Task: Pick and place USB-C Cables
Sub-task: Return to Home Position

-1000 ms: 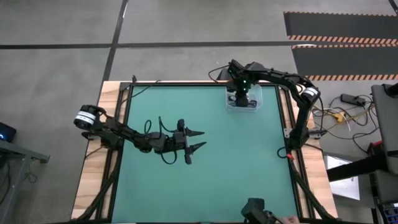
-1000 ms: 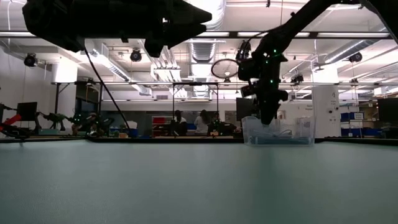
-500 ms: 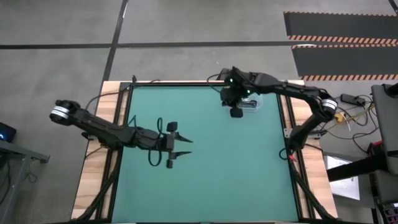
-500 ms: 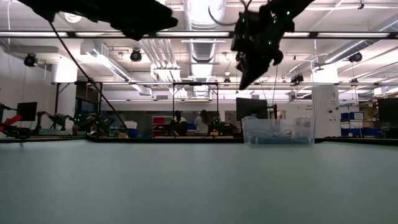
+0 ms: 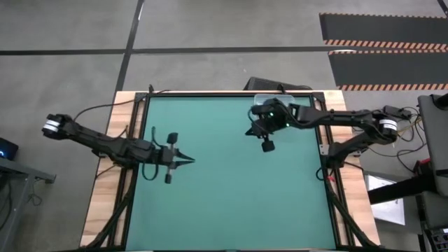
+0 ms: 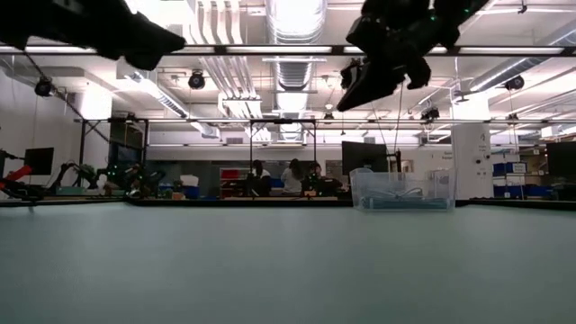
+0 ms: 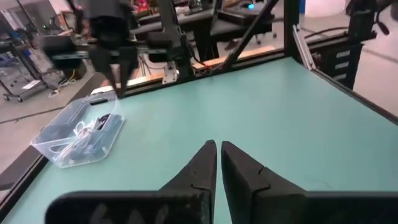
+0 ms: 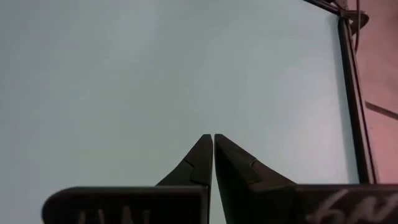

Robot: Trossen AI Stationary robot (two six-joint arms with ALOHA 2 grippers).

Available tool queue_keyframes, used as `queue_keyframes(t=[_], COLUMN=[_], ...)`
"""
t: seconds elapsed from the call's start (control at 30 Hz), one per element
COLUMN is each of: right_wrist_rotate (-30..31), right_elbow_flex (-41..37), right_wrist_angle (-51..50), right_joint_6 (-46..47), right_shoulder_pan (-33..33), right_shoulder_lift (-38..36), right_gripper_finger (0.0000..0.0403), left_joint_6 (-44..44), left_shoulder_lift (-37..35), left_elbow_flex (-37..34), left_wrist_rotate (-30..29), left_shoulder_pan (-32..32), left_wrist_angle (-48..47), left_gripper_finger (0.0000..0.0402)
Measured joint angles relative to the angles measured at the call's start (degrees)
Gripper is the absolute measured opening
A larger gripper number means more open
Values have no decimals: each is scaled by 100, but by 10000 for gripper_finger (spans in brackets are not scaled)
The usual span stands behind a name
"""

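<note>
A clear plastic container [image 7: 59,138] stands on the green table near its far right corner, partly under my right arm in the high view [image 5: 260,101]. The USB-C cables [image 7: 93,129] lie inside it: a white one, a dark one and a teal one. My right gripper [image 5: 249,131] hangs high over the table beside the container, toward the near left of it, shut with nothing between its fingers [image 8: 212,138]. My left gripper [image 5: 189,159] is over the left half of the table, pointing toward the table's right edge, shut and holding nothing [image 7: 217,147].
Black frame rails [image 5: 322,140] and wooden strips run along the table's left and right edges. The green mat [image 5: 238,196] lies bare across the middle and near side. People and workbenches show in the room beyond the far edge [image 6: 270,175].
My right gripper has risen out of the container, moved toward the near left and shut with nothing in it. My left gripper has drawn back toward the table's left edge and has shut. The cables stay in the container.
</note>
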Motion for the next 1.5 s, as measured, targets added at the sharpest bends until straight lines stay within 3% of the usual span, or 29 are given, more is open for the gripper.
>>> queue_keyframes(t=[0.33,0.77,1.27,1.5], right_wrist_rotate=[-2,-46,-44,-42], right_elbow_flex=[-1421,-2424,-3561,-4019], right_wrist_angle=[1436,2013,2199,2199], right_joint_6=[251,335,479,702], right_shoulder_pan=[40,38,38,38], right_shoulder_lift=[-616,-1743,-3586,-4458], right_gripper_finger=[9,9,9,9], left_joint_6=[-7,-1,200,335], left_shoulder_lift=[-1883,-3415,-4347,-4444], left_elbow_flex=[-1082,-1542,-1531,-1531], left_wrist_rotate=[15,-169,-200,-205], left_shoulder_pan=[9,92,96,96], left_wrist_angle=[-46,-984,-1453,-1483], left_gripper_finger=[8,8,8,8])
